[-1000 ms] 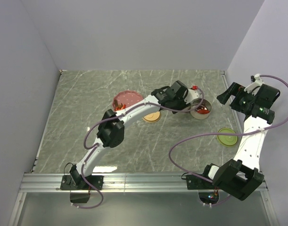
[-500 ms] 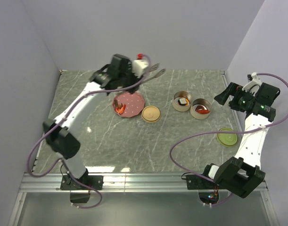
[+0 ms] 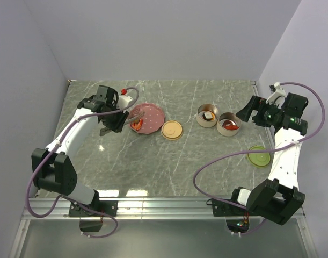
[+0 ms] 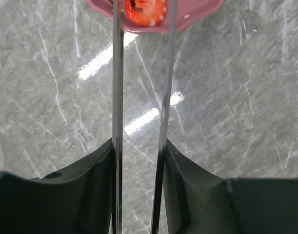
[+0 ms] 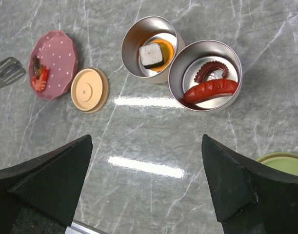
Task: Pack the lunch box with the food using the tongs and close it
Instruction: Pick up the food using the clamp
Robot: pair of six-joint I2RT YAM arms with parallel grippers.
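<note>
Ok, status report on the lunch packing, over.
Left gripper clamps tongs, aimed at red-orange food on pink plate. Right gripper open, empty. Nothing between tongs and plate.

Shiny metal tongs (glossy marbled table)

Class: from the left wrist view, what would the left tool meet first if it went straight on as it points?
Holding tongs, the left tool would probably reach the orange-red food piece on the pink plate first; height is unclear.
</note>
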